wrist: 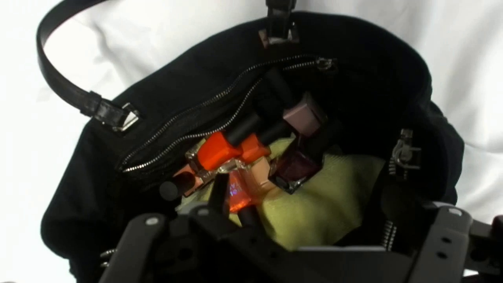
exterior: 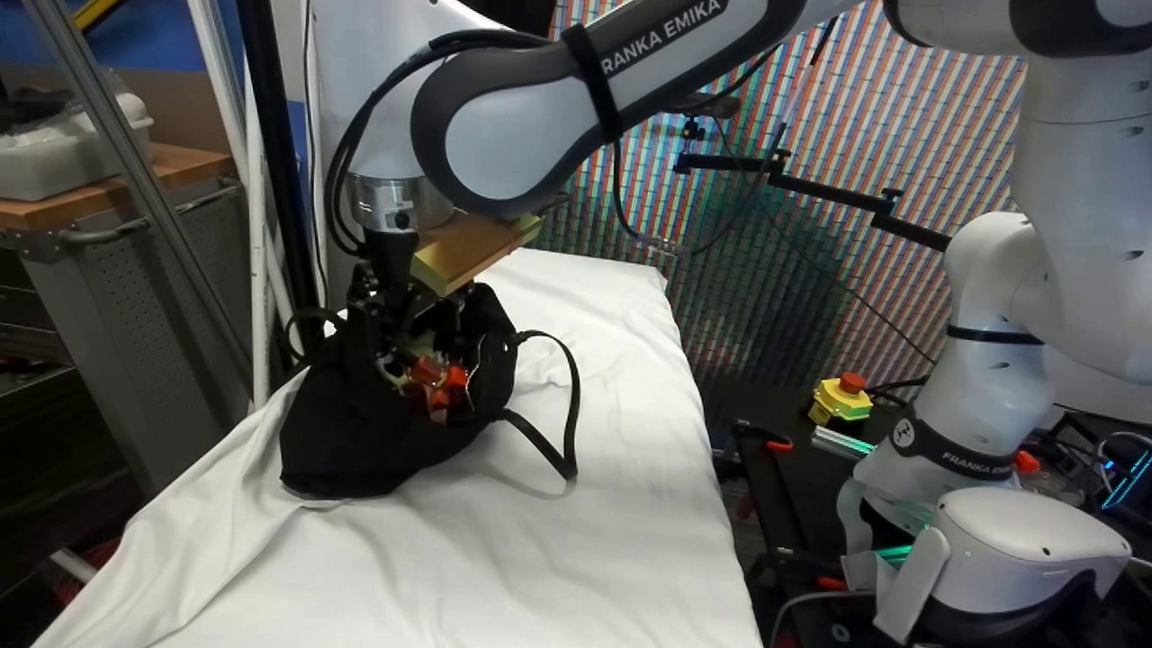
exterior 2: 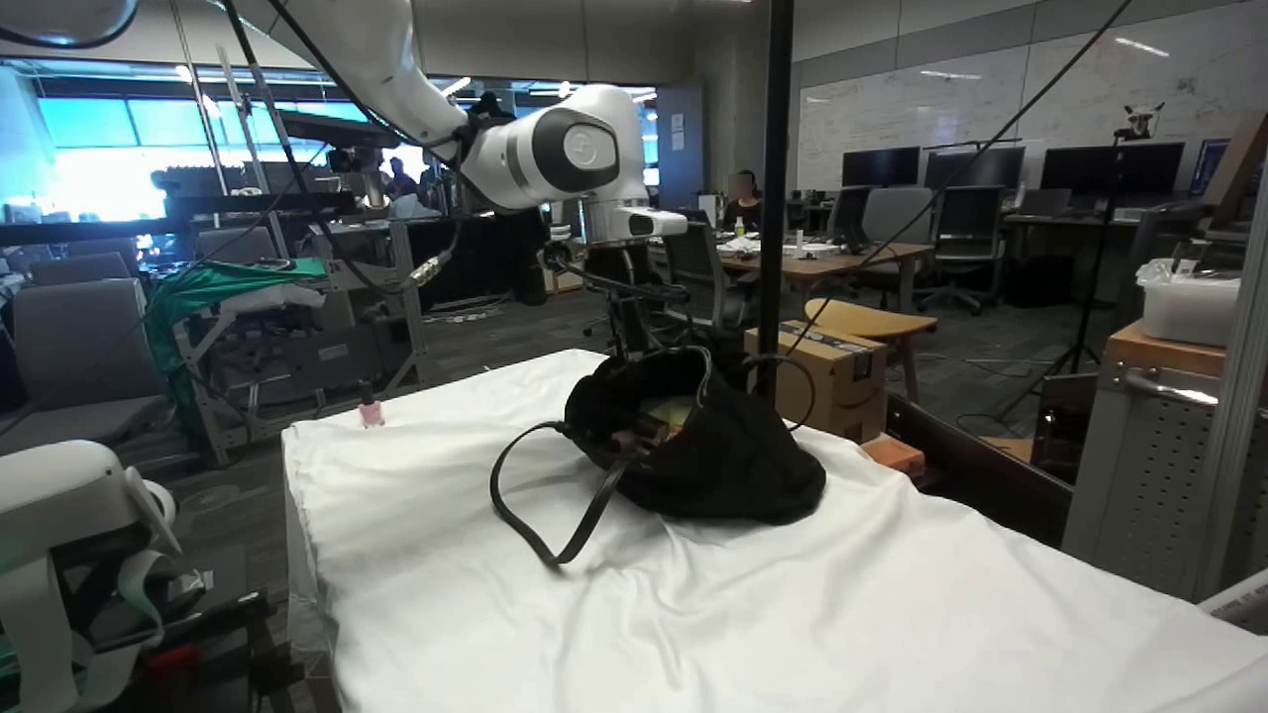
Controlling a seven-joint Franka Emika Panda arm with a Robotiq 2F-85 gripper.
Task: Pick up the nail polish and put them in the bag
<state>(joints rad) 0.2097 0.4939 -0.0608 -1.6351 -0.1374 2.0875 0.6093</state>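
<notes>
The black bag (exterior: pixel 360 432) lies slumped on the white cloth, its mouth gaping. Inside it, in the wrist view, several nail polish bottles rest on a yellow cloth (wrist: pixel 314 212): a bright orange bottle (wrist: pixel 218 151), a dark plum bottle (wrist: pixel 296 167), a mauve bottle (wrist: pixel 304 116) and others, all with black caps. Another pink nail polish (exterior 2: pixel 370 413) stands at the table's edge in an exterior view. My gripper (wrist: pixel 306 200) reaches down into the bag's mouth, its fingers wide apart with nothing held. The left fingertip (wrist: pixel 218 192) is right beside a red-orange bottle; the right finger is dark and blurred.
A looped handle (exterior: pixel 574 405) sprawls over the white-covered table (exterior: pixel 540 558). The zipped inner pocket (wrist: pixel 188 137) lines the bag's wall. A metal cart (exterior: pixel 153 315) and poles stand close beside the table. The base of my own arm (exterior: pixel 972 396) is off the table's opposite side.
</notes>
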